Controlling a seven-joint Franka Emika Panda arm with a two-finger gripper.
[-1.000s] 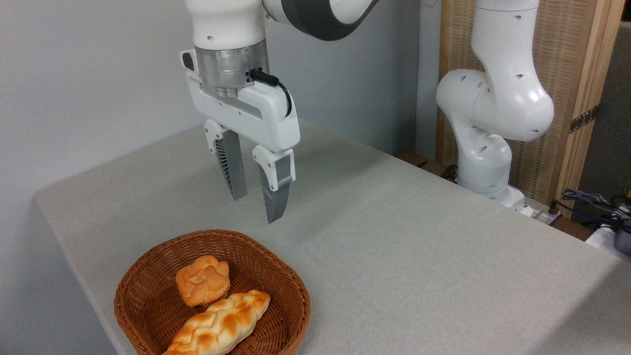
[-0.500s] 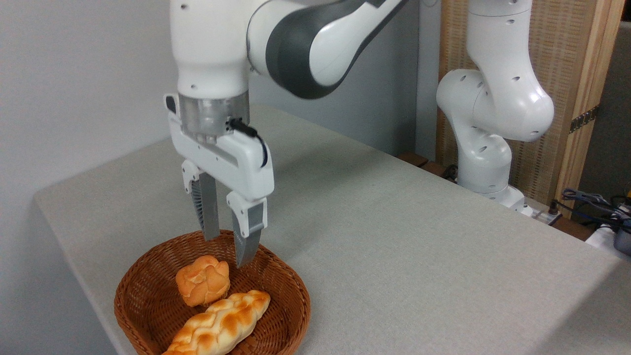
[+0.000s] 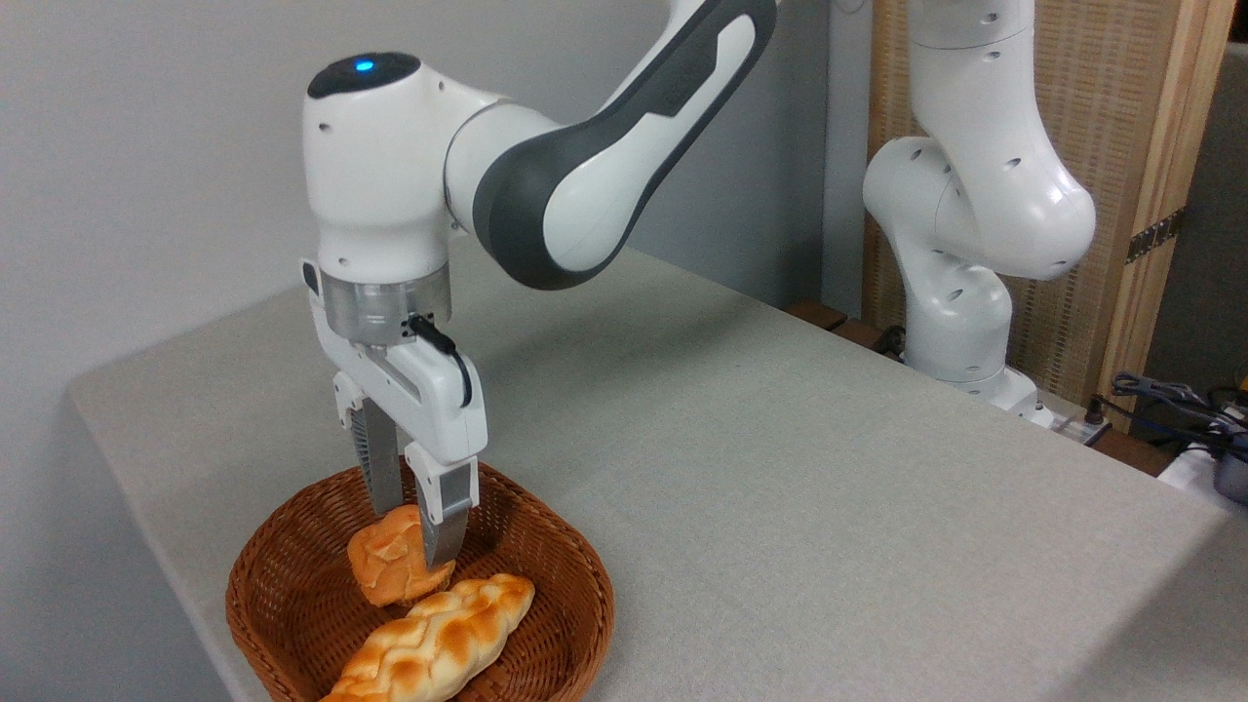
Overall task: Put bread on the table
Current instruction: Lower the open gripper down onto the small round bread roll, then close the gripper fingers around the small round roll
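The basket (image 3: 292,624) sits at the table's (image 3: 780,468) near left corner. In it lies the bread (image 3: 385,565), toward the basket's back, with a longer braided loaf (image 3: 439,643) just in front of it, touching. My gripper (image 3: 414,531) points straight down into the basket, its fingers (image 3: 441,522) apart and set on either side of the bun's top; whether the pads press on it I cannot tell. My arm's base (image 3: 960,331) stands beyond the table's far right edge.

desk (image 3: 780,468): matt grey-beige cloth, I see fine weave
basket (image 3: 575,585): brown woven wicker, rough
bread (image 3: 385,570): golden, slightly glossy crust
claw (image 3: 414,531): glossy white plastic
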